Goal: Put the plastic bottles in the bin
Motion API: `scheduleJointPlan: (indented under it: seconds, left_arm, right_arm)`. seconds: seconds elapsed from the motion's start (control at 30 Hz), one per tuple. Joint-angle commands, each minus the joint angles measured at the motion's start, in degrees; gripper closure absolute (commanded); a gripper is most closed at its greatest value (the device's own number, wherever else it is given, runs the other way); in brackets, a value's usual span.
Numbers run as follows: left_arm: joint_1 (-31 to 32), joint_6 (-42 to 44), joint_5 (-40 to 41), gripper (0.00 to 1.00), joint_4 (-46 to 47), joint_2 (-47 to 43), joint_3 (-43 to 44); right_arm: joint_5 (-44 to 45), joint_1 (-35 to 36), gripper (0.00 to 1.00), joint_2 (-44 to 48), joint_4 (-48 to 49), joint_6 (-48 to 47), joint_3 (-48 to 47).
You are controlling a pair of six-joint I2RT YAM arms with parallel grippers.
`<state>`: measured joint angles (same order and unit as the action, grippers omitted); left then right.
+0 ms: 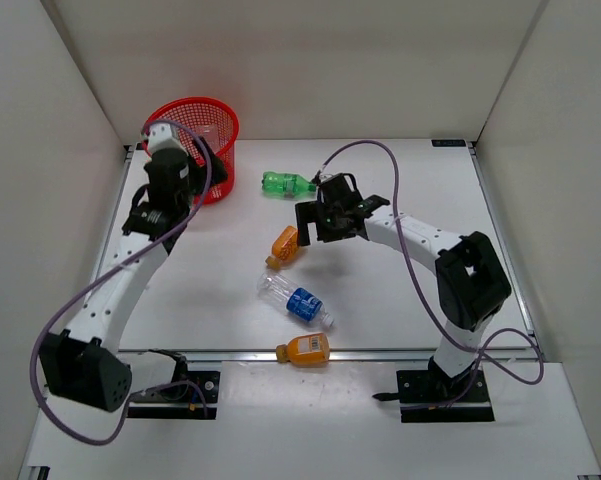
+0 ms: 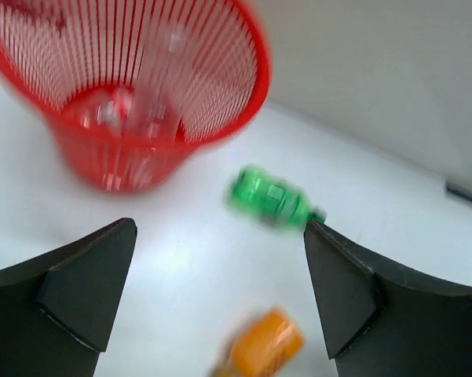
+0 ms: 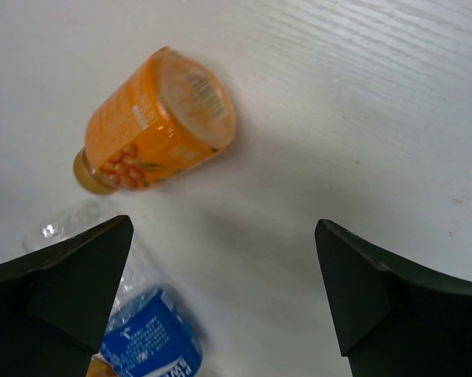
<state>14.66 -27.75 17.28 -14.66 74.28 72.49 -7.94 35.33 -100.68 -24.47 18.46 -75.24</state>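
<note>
Red mesh bin (image 1: 222,165) at eleven o'clock holds clear bottles (image 2: 157,78), while left fingers (image 2: 86,290) and right fingers (image 3: 71,283) gape wide and empty, the right near an orange bottle (image 3: 153,126).

Far left of tabletop (image 1: 210,280): bin (image 1: 220,115), inner bottle (image 2: 153,102) in it, my left end effector (image 2: 220,226) just before it | right of bin: far bottle (image 1: 286,184) | before that: my right end effector (image 3: 224,222) | left of it and nearer: second bottle (image 1: 284,245) | nearer: third bottle (image 1: 295,300) | near edge: fourth bottle (image 1: 305,350)
</note>
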Motion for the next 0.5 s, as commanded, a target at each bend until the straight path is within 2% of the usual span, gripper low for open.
scheduleJointPlan:
  seconds: [0.0, 0.07, 0.17, 0.27, 0.47]
  left_arm:
    - [3.3, -4.3, -6.0, 0.02, -9.5, -6.1, -8.8]
    - [5.8, -3.4, -3.2, 0.01, -16.5, -10.6, -10.5]
    - [5.7, -4.2, -4.8, 0.01, -23.2, -17.8, -14.8]
    - [2.3, -4.5, -6.8, 0.01, -26.6, -24.2, -17.8]
    - [3.3, -3.6, -6.6, 0.01, -30.9, -28.4, -19.8]
  right_arm:
    - [11.7, 1.8, 0.01, -2.0, 1.4, 10.1, -3.3]
    - [13.2, 2.4, 0.03, -4.2, 2.3, 12.7, -4.7]
    - [14.0, 3.9, 0.03, -7.2, 2.3, 13.9, -7.8]
    - [14.6, 5.5, 0.02, -9.5, 2.8, 15.0, -10.7]
    - [14.1, 7.6, 0.02, -14.1, 2.1, 19.6, -14.5]
